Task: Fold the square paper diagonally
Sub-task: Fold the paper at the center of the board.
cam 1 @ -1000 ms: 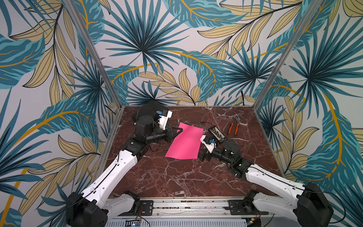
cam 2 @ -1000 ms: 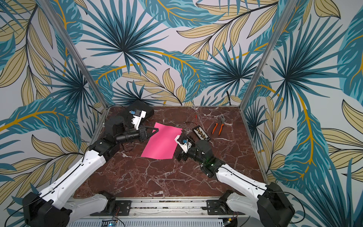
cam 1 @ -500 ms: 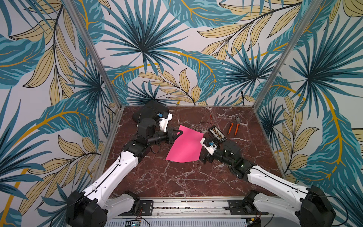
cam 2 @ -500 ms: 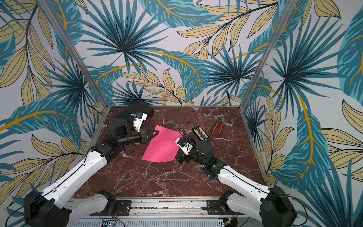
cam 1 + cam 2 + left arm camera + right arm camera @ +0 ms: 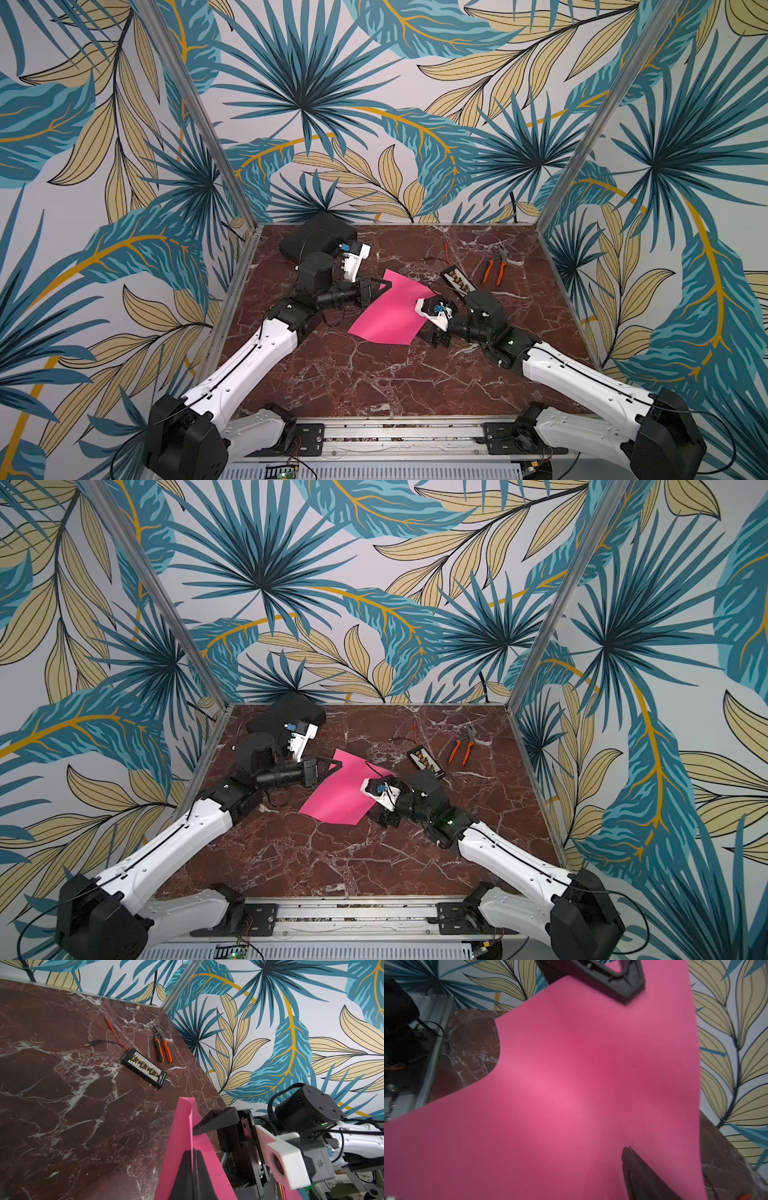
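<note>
At the 11 o'clock corner of the sheet, the left gripper [image 5: 384, 286] is closed fully on the square paper [image 5: 390, 311]; the left wrist view shows the thin pink edge pinched between its two fingers [image 5: 182, 1169] and standing up from them. The sheet hangs from this corner, above the middle of the marble table [image 5: 374, 382] and a little toward 12 o'clock, with its 6 o'clock edge low, and I cannot tell whether that edge touches the table. At the 4 o'clock side of the sheet is the right gripper [image 5: 430, 332]. One of its fingers is at the paper's edge and the sheet hides the other, so I cannot tell how wide it stands or whether it has the paper. I judge the step in hand to be the second grip. To do it well, the right gripper should close only on a corner, not in the middle of an edge, and without pulling, because such thin paper tears or slips easily. The left grip should stay firm and quiet. After that, corner should meet corner exactly before any crease is pressed. The black connector board [image 5: 458, 282] and the orange pliers [image 5: 494, 268] lie near, at about 2 o'clock from the sheet, so the fold is better laid toward 6 o'clock.
</note>
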Controlling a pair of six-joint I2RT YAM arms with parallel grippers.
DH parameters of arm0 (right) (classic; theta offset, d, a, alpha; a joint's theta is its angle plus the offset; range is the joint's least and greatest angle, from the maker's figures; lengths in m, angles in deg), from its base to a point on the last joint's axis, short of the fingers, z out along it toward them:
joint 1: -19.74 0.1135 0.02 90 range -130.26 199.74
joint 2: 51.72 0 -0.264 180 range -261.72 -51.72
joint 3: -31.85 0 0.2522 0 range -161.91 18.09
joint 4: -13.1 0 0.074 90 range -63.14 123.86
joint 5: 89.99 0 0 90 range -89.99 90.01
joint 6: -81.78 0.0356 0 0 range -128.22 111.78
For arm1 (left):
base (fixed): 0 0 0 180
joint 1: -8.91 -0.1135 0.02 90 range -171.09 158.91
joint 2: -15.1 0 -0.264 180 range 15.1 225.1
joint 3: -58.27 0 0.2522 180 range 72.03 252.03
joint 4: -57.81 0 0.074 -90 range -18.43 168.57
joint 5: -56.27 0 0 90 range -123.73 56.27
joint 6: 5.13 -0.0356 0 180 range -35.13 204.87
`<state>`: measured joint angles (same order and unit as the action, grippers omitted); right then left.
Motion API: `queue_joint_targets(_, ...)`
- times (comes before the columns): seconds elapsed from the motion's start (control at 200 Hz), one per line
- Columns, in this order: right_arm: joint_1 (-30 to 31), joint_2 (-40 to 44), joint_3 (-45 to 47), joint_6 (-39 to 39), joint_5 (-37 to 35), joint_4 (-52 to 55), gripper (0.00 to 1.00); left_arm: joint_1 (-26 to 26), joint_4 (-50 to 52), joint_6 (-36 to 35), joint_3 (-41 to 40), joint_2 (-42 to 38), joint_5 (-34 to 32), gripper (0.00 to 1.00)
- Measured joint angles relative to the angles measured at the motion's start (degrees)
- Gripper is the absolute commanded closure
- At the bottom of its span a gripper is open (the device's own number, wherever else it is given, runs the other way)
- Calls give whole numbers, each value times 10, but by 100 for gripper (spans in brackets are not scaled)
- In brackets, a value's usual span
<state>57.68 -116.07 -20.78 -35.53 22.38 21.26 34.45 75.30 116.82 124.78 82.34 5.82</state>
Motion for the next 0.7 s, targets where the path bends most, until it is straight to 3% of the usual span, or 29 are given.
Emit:
queue_joint_targets(0.386,0,-60,-70,-21,137,122,88,0,-15,-160,0,7,40,97)
queue_joint_targets(0.576,-11,-78,-81,-19,185,155,99,-4,-22,-237,-17,26,79,96)
queue_joint_targets(0.696,-25,-98,-94,-19,203,188,100,-12,-41,-260,-44,43,108,94)
